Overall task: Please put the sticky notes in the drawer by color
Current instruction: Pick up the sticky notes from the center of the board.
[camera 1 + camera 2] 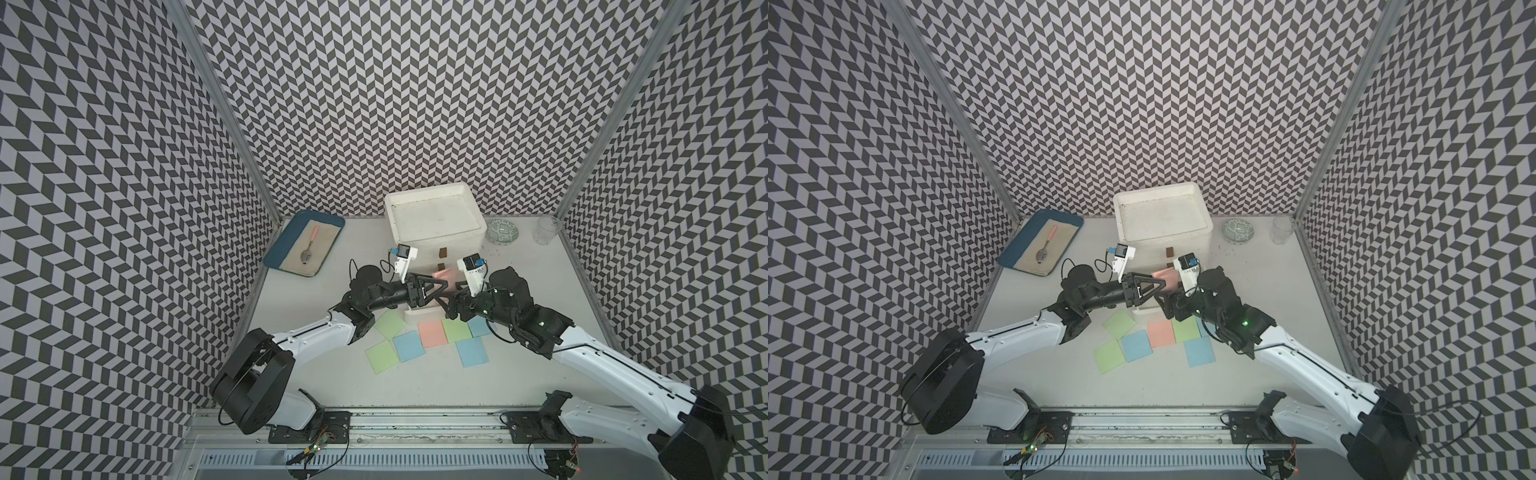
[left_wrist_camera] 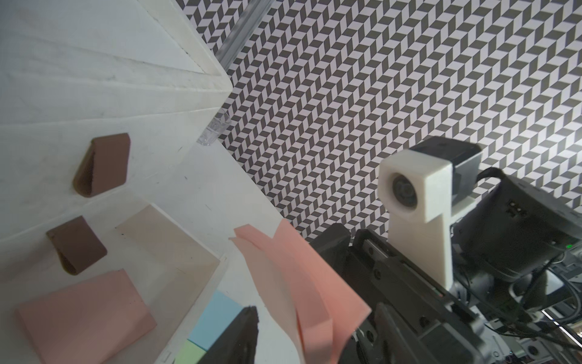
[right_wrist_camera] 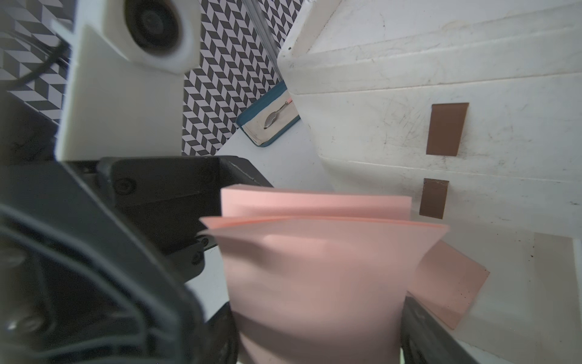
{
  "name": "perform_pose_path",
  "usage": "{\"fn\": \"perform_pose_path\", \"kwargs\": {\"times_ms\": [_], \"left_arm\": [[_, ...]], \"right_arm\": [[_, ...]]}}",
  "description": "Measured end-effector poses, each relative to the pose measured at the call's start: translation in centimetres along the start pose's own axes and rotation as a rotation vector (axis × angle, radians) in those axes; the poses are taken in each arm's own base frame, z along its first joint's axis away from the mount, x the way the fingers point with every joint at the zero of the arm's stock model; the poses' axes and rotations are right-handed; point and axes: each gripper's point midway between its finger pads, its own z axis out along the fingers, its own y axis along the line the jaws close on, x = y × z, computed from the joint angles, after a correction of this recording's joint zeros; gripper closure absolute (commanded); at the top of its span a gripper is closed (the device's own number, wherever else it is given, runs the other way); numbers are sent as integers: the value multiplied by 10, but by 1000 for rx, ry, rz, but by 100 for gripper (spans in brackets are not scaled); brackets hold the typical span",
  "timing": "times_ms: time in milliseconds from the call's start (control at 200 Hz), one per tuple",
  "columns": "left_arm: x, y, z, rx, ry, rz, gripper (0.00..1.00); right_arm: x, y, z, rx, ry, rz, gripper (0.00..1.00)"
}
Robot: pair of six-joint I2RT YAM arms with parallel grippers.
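Held pink sticky note (image 3: pixel 315 268): up in the air, right at the open bottom drawer (image 2: pixel 176 252), and bowing!
Right pincer (image 3: pixel 318 327): grasping it edge to edge.
Left pincer (image 1: pixel 444 287): close alongside; partly open; closing or not, can't tell.
Handling: looks featherlight and floppy, so best pinched gently at one margin.
Inside the drawer: another pink sticky note (image 2: pixel 85 312), lying flat.

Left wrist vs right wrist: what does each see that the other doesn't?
Left wrist only: light blue sticky note and green sticky note on the table beside the open drawer, plus a glass.
Right wrist only: blue tray with a spoon.
Both: the pink sticky note bowed in the right gripper, a second pink note lying in that drawer, two brown handles.
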Motion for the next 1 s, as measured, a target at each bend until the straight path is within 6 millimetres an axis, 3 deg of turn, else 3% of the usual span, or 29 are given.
{"fn": "perform_pose_path", "kwargs": {"times_ms": [80, 180, 330, 571, 736, 881, 1002], "left_arm": [[-1, 1, 0, -4, -4, 3, 66], [-1, 2, 0, -9, -7, 9, 68], [-4, 10, -2, -47, -19, 19, 96], [-21, 22, -26, -106, -77, 17, 97], [-39, 23, -46, -124, -128, 32, 97], [-38, 16, -49, -88, -106, 37, 96], [-31, 7, -47, -39, -63, 26, 96]], "right_arm": [[0, 0, 0, -3, 1, -2, 22], [0, 0, 0, -3, 0, -3, 20], [-2, -4, 0, 10, -7, -13, 15], [-10, -16, -6, 50, -36, -5, 6], [-28, -38, -23, 30, -105, 78, 9], [-39, -45, -26, -151, -123, 193, 18], [-32, -27, -21, -346, -55, 240, 19]]}}
